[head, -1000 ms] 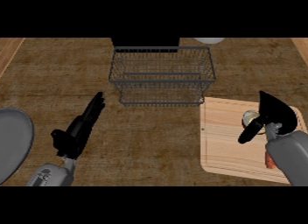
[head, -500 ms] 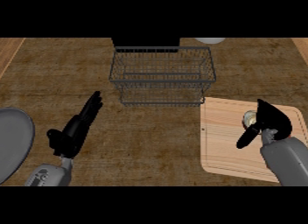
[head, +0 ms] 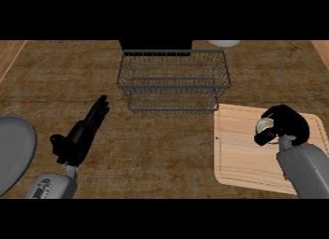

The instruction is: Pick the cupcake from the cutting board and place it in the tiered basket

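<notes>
A pale cupcake (head: pixel 265 124) sits on the light wooden cutting board (head: pixel 243 154) at the right of the head view. My right hand (head: pixel 286 125) is curled round it, thumb low on its left side, so only a sliver of the cupcake shows. The wire tiered basket (head: pixel 173 80) stands at the counter's back centre, apart from both hands. My left hand (head: pixel 83 133) rests open at the left, fingers straight and pointing away, holding nothing.
A grey round plate (head: pixel 7 154) lies at the left edge beside my left forearm. A black object (head: pixel 155 45) stands behind the basket, with a white rounded thing (head: pixel 225 43) to its right. Bare counter stretches between the hands.
My right hand has come down onto the cupcake and curled its fingers round it. The left hand has barely shifted.
</notes>
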{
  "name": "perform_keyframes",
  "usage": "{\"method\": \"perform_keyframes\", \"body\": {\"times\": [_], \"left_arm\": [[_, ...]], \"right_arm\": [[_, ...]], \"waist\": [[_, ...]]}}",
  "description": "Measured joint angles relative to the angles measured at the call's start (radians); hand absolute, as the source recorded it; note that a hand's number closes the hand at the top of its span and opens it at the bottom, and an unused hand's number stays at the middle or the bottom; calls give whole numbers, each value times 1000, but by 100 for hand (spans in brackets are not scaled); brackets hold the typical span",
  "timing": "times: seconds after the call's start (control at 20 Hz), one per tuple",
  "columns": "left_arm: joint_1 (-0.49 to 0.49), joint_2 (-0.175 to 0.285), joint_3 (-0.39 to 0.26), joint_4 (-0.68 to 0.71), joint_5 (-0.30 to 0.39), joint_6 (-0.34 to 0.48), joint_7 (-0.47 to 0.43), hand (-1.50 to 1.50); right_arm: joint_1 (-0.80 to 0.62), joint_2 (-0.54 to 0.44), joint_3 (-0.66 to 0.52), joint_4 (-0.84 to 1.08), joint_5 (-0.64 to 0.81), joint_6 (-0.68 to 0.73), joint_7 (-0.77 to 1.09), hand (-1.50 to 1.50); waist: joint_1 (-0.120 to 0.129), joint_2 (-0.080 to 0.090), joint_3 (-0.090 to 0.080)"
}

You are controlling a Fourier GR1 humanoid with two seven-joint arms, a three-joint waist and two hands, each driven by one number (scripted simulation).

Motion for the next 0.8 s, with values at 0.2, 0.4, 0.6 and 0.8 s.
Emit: {"method": "perform_keyframes", "body": {"times": [0.2, 0.4, 0.6, 0.8], "left_arm": [[19, -9, 6, -57, -17, -5, 38, 0], [39, -9, 33, -60, -28, -34, 27, 0], [36, -17, 40, -43, -32, -33, 17, 0], [37, -22, 45, -33, -36, -32, 9, 0]], "right_arm": [[-18, 19, -19, 39, 38, -35, -59, 150], [-24, 24, -34, 39, 71, -28, -93, 150], [9, -87, -24, 15, 40, 34, -314, 150], [41, -217, -30, 16, 20, 50, -576, 150]], "waist": [[2, -1, -1], [0, -1, 0], [-6, 0, 2], [-6, 1, 2]]}}
